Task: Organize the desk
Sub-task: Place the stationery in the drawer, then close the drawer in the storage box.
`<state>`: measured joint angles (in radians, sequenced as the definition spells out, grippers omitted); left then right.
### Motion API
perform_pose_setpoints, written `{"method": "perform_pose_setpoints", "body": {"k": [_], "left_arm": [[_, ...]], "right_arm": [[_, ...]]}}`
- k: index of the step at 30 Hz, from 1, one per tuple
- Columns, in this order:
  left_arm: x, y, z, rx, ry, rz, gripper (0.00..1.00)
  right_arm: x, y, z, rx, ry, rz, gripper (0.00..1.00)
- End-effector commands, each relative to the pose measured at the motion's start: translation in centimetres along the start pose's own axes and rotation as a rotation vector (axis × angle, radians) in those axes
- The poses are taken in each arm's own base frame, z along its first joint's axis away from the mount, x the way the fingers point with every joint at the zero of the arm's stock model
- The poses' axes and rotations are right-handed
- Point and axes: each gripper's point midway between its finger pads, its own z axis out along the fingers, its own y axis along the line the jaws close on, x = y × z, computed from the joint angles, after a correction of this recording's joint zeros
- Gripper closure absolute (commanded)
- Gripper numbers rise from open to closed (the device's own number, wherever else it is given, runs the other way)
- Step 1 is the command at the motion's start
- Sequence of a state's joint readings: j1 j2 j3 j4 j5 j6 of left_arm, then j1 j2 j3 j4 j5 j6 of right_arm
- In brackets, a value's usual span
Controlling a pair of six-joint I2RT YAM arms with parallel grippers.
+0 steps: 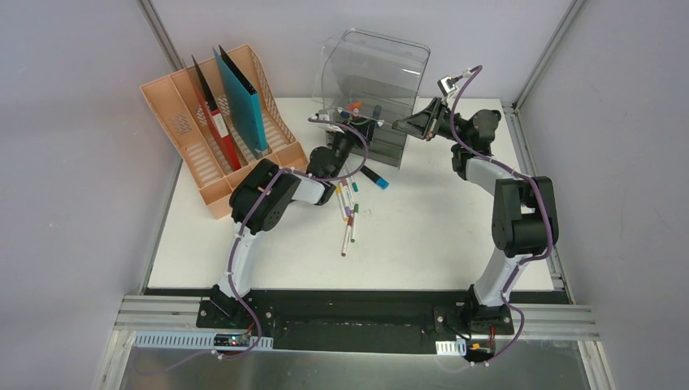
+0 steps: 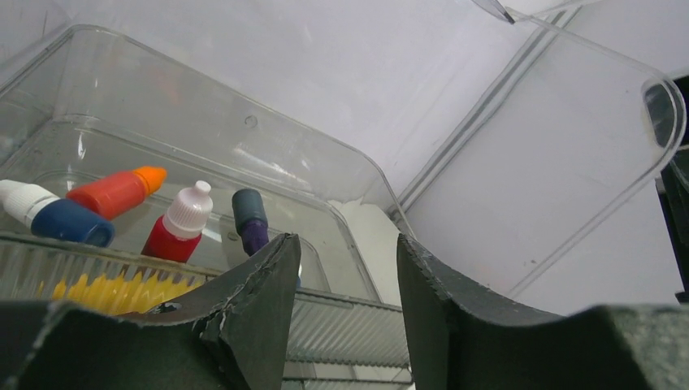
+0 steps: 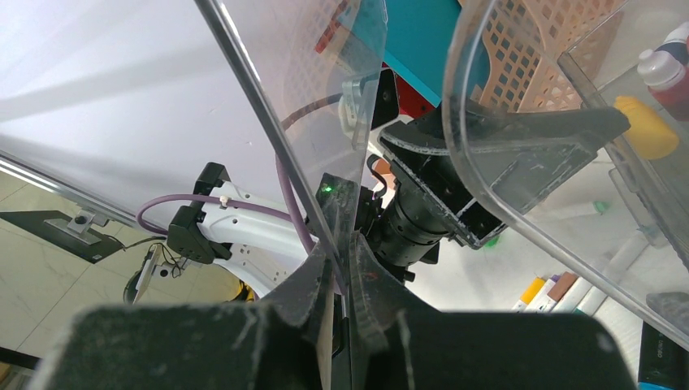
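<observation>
Desk (image 1: 439, 236) fills mid-frame from above — rack (image 1: 187, 138) with folders (image 1: 244, 101) upper left, clear box (image 1: 370, 89) top centre, pens (image 1: 351, 213) loose below it. Left wrist: left gripper (image 2: 348, 244) parted, holding nothing; bottles (image 2: 180, 223) lie in the box beyond. Right wrist: right gripper (image 3: 345, 252) clamped on the lid (image 3: 268, 122) — edge pinched.

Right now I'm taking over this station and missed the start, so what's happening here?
The right end effector pinches the clear lid of the plastic box, holding it raised. The left end effector sits at the box's open top with its jaws apart and nothing between them; small bottles lie inside. Several markers lie loose on the desk in front, and a peach file rack holding folders stands to the left.
</observation>
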<state>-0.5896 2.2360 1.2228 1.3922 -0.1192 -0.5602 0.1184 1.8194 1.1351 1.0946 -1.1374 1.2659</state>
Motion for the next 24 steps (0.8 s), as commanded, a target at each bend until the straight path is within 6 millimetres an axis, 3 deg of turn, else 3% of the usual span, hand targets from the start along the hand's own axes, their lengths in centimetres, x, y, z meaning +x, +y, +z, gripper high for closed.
{"method": "perform_pose_setpoints", "body": {"k": [1, 12, 24], "left_arm": [[-0.7, -1.6, -1.1, 0.045, 0.035, 0.023, 0.51], [-1.9, -4.2, -5.0, 0.162, 0.097, 0.133, 0.48], [-3.6, -3.7, -12.3, 0.162, 0.187, 0.287, 0.42]], "right_arm": [[1.3, 2.2, 0.4, -0.045, 0.09, 0.015, 0.94], [1.3, 2.2, 0.4, -0.045, 0.092, 0.017, 0.94], [2.0, 1.0, 0.3, -0.039, 0.114, 0.019, 0.89]]}}
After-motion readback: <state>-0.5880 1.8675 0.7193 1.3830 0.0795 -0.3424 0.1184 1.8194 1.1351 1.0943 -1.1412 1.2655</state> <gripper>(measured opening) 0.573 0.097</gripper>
